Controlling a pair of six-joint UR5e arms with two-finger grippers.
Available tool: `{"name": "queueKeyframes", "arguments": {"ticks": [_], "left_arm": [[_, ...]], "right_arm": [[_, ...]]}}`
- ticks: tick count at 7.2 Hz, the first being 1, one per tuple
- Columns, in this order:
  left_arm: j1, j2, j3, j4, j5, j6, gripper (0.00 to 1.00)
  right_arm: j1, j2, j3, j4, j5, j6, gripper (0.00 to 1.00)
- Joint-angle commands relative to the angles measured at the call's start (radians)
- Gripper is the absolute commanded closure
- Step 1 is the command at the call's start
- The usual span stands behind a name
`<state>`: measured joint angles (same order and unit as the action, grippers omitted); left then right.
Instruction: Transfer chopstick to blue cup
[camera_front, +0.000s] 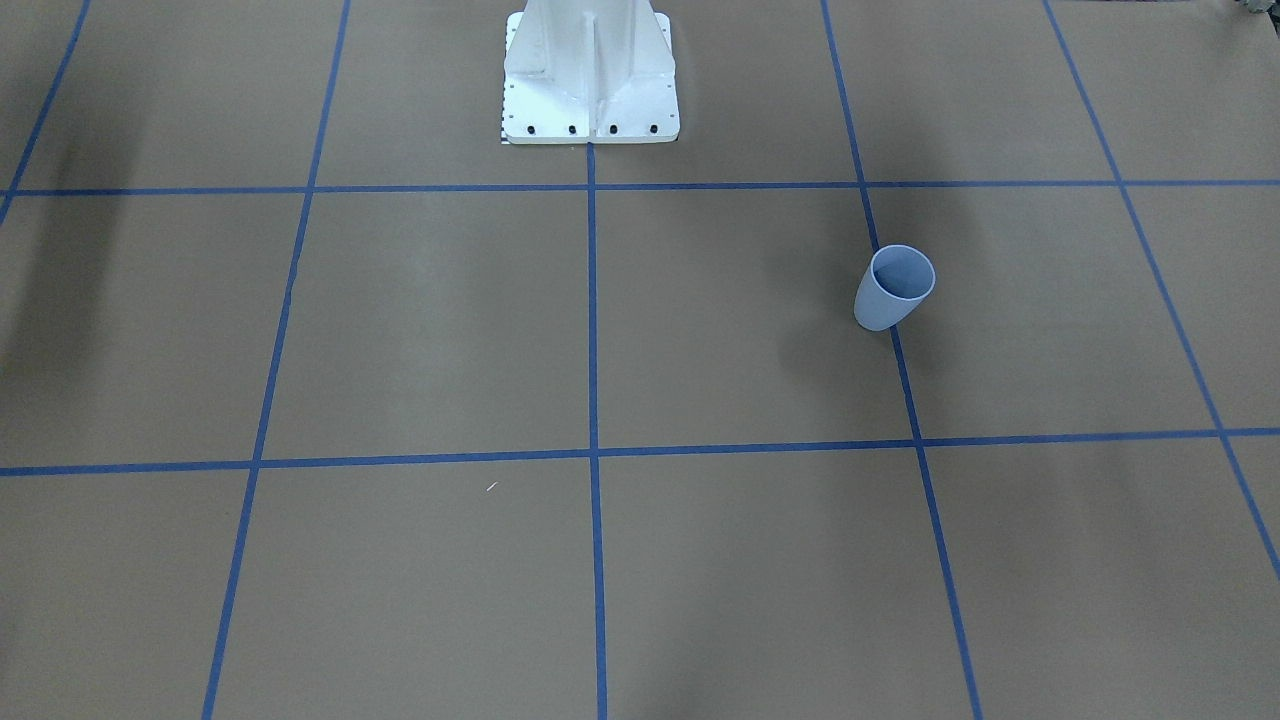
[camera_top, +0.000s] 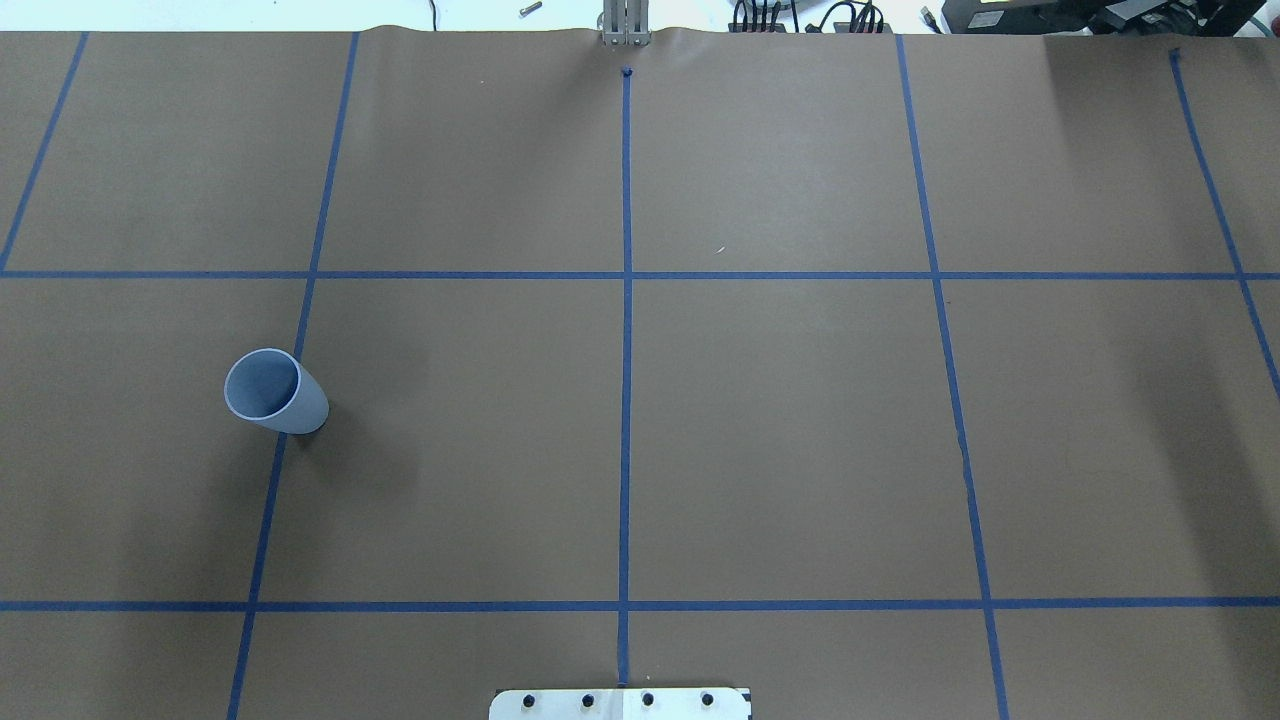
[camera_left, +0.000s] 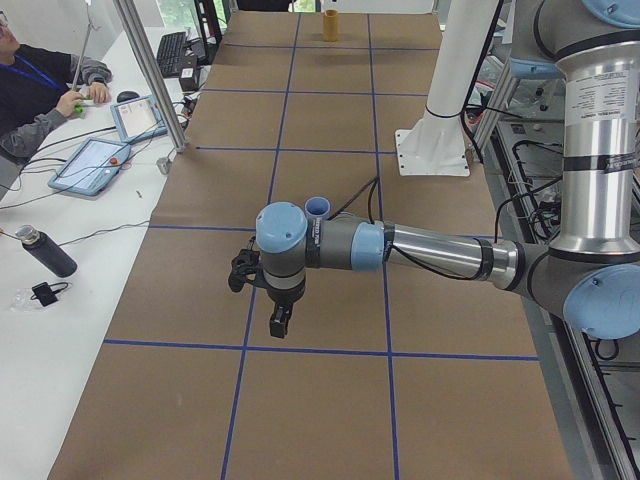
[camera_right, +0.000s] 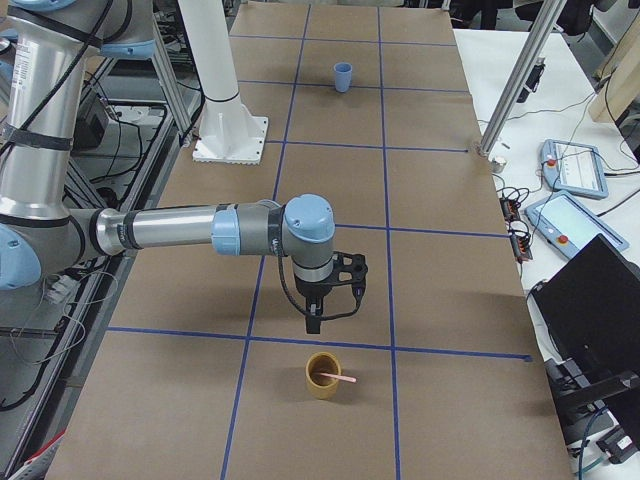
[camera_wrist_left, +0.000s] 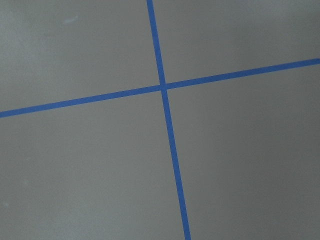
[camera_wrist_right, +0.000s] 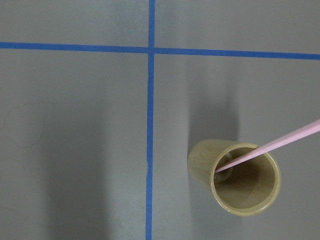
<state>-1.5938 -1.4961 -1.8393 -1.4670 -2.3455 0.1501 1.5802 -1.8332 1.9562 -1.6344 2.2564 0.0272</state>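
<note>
Right gripper (camera_right: 313, 320), near the tan cup (camera_wrist_right: 200, 165), and left gripper (camera_left: 279, 322): both empty; whether open or closed cannot be told. Pink chopstick (camera_wrist_right: 270, 146) leans in that cup, free end slanting over the rim, away from the robot. Well apart stands the blue cup (camera_top: 275, 392) on the blue-taped brown table (camera_top: 800, 450).

The blue cup (camera_top: 275, 392) stood alone on the tabletop (camera_top: 780, 430), bare paper on every side and its mouth open upward. The chopstick (camera_wrist_right: 270, 147) leaned out past the rim of the tan cup (camera_wrist_right: 240, 177), barring that side, and the pedestal (camera_front: 590, 70) rose at the robot's edge.
</note>
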Motion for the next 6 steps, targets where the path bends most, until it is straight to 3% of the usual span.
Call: {"name": "queueKeyframes", "arguments": {"ticks": [1,3,4,6], "left_arm": [[0.0,-0.027,-0.069,-0.019,-0.002,-0.001,0.01],[0.0,-0.032,-0.048,-0.285,0.002,-0.007,0.01],[0.002,-0.071,0.028,-0.478,0.002,-0.017,0.01],[0.002,-0.122,0.116,-0.501,-0.047,-0.007,0.01]], "right_arm": [[0.0,0.026,0.003,0.004,0.012,-0.001,0.0],[0.0,0.051,-0.008,0.118,0.008,0.013,0.0],[0.001,0.051,-0.049,0.219,0.015,0.014,0.0],[0.003,0.007,-0.103,0.411,0.063,0.007,0.0]]}}
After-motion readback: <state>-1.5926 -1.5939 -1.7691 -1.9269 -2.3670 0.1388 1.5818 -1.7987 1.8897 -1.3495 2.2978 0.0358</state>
